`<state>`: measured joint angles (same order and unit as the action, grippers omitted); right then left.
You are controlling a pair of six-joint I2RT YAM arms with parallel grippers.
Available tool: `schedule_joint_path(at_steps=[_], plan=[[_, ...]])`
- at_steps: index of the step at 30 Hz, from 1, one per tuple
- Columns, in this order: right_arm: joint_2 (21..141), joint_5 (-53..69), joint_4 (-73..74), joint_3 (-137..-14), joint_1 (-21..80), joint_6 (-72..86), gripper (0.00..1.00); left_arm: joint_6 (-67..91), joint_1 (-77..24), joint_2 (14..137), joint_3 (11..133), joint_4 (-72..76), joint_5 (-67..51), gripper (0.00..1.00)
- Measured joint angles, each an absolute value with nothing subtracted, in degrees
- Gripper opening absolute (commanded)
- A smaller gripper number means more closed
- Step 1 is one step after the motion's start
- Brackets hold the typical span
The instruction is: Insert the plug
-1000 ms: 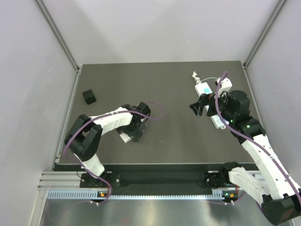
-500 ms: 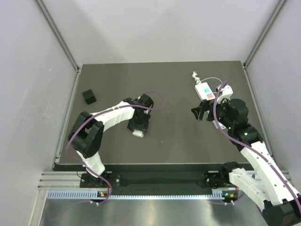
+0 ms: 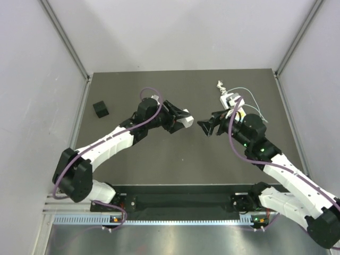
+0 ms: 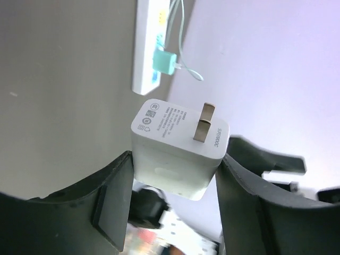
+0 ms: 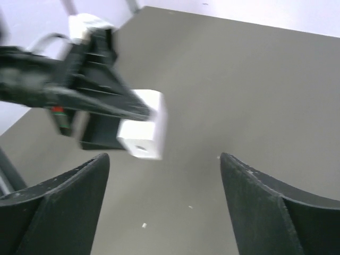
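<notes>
The white plug (image 4: 178, 154) is gripped by the left tool (image 3: 183, 119) above the middle of the desk (image 3: 159, 159) (prongs pointing away from the tool). The right tool (image 3: 205, 127) is held open and empty, facing it. The power strip (image 4: 150, 48), a teal adapter (image 4: 164, 61) seated in it, lies back right, partly hidden by the right arm. A black cube (image 3: 100, 109) sits far left.

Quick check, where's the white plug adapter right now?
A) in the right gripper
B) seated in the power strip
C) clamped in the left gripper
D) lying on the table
C: the left gripper pinches the white plug adapter from both sides, prongs facing out.
</notes>
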<state>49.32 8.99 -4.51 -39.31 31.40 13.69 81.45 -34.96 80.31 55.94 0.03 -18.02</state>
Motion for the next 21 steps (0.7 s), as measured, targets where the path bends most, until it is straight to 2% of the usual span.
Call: schedule_joint_path(at_steps=[7,10,21], plan=[[53.39,3.33,-10.44,-39.31,42.19,10.39,0.76,95.46,-34.96,85.78,52.14,13.04,-24.38,0.0],[54.85,-0.32,-12.95,-39.18,45.15,7.75,0.7,98.41,-34.96,85.78,51.46,15.7,-25.76,0.0],[62.85,-7.35,-17.37,-39.44,46.78,2.04,0.63,104.27,-35.14,85.62,48.36,23.09,-27.66,0.0]])
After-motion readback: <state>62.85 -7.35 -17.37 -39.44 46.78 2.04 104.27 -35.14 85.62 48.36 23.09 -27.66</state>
